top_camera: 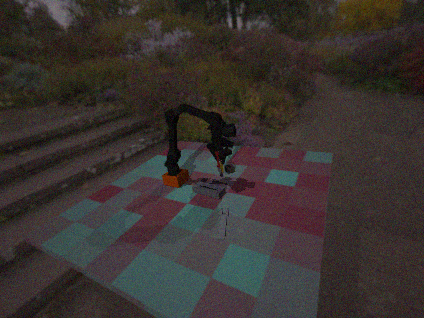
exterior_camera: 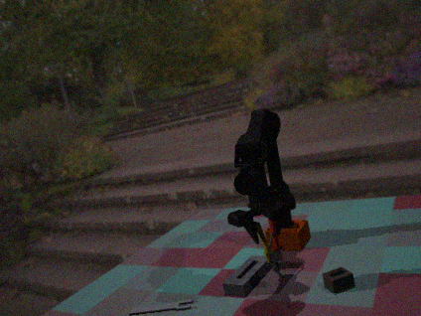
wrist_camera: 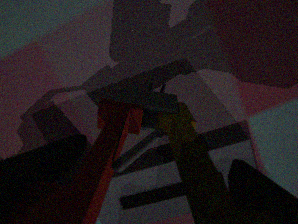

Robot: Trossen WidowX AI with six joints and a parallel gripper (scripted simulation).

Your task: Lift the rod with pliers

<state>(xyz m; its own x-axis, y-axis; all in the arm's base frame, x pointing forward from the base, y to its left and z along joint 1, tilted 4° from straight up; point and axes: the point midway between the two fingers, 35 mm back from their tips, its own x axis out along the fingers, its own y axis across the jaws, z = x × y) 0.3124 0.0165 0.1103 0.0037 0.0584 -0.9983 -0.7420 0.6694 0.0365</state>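
Pliers, gripped and tilted in the pincer near the block, towards the bench's far edge in the top view, could jam on its rim if lowered unstraightened.

Open gap between the grey channel block and holster; slot narrow
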